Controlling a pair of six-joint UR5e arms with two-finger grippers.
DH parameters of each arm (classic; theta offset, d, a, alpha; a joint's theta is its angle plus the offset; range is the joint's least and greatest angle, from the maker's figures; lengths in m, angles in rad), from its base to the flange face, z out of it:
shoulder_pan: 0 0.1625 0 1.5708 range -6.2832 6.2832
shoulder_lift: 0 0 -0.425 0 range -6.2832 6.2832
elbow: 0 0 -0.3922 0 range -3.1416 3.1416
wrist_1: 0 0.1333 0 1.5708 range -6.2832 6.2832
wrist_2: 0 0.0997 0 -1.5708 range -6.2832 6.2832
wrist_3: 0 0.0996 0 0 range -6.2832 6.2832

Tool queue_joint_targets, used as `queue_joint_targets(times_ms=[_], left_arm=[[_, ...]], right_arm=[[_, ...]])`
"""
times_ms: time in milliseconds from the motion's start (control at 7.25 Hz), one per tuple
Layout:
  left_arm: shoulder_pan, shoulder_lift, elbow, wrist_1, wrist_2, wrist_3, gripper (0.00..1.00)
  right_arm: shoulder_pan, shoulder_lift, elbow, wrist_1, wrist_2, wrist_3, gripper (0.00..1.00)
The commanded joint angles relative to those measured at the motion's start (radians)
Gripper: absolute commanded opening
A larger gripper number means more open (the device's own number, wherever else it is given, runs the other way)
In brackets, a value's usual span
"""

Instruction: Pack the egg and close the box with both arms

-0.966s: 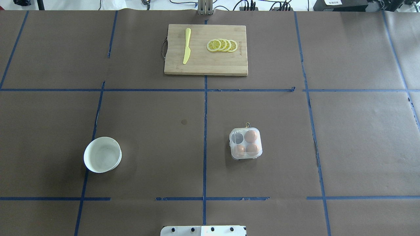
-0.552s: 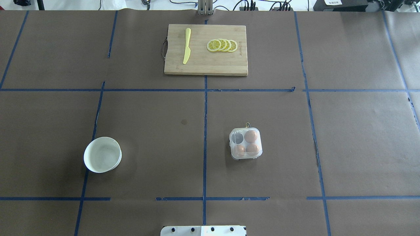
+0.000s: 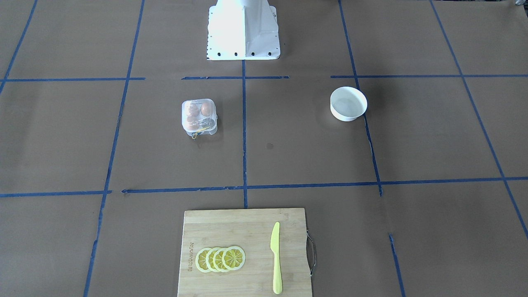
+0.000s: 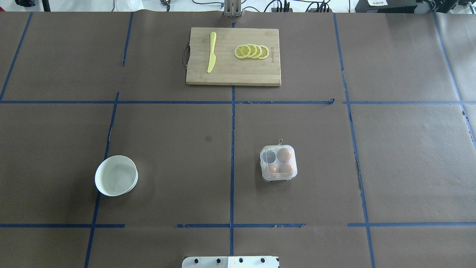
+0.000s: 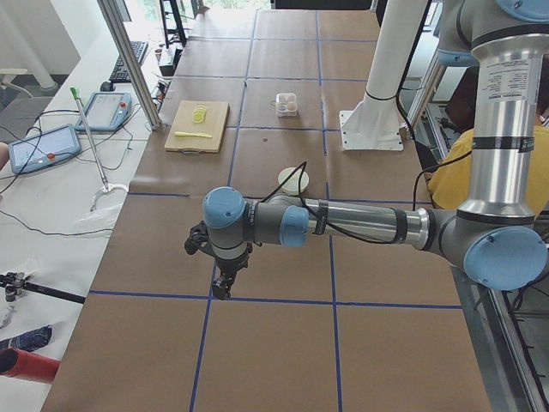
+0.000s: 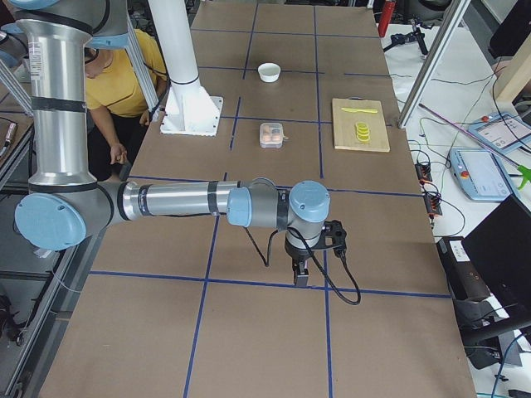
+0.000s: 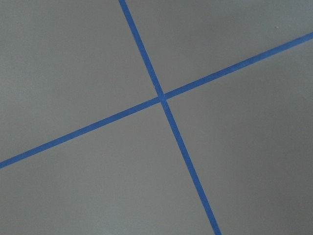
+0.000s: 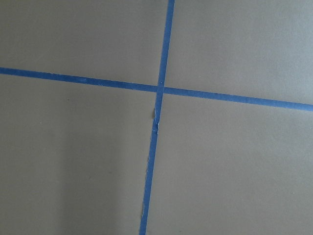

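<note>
Left claw (image 5: 220, 290) and right claw (image 6: 300, 277): cannot tell opening; well apart from box (image 4: 278, 163), bowl (image 4: 116, 175), board (image 4: 233, 70).

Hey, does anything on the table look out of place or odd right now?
Nothing is spilled or knocked over. One oddity: the box holds only three eggs; its far-left cell is empty, and the white bowl is empty too.
</note>
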Motion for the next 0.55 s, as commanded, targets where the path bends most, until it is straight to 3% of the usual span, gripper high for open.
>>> queue_joint_targets(times_ms=[0,414], left_arm=[[0.0,0.0,0.004,0.0,0.0,0.002,1.0],[0.0,0.027,0.001,-0.005,-0.024,-0.048,1.0]], right_arm=[[-0.009,-0.005,-0.001,-0.001,-0.018,0.001,1.0],[-0.009,-0.009,-0.004,-0.004,0.017,0.004,1.0]])
